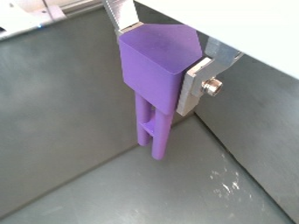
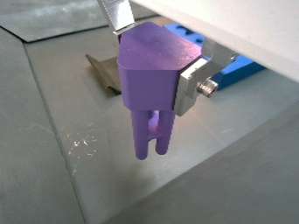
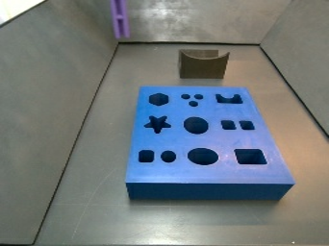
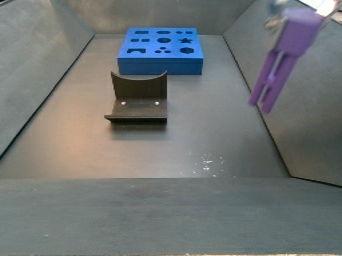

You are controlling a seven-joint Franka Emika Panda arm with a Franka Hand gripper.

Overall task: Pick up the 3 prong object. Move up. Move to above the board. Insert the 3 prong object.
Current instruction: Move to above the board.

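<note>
My gripper [image 1: 160,55] is shut on the blocky head of the purple 3 prong object [image 1: 152,79], whose narrow legs hang down above the grey floor. It shows the same way in the other wrist view [image 2: 149,83], gripper [image 2: 158,57] around its head. In a side view the piece [image 4: 281,62] hangs high at the right, clear of the floor; another side view shows only its legs [image 3: 119,19] at the frame's upper edge. The blue board [image 3: 199,139] with shaped cutouts lies flat on the floor, apart from the piece, and is also seen far back [image 4: 162,50].
An olive-brown notched block [image 3: 202,63] stands behind the board; in a side view it appears as a dark bracket shape [image 4: 136,97] mid-floor. Grey walls enclose the floor on the sides. A blue edge of the board [image 2: 222,66] shows behind the gripper.
</note>
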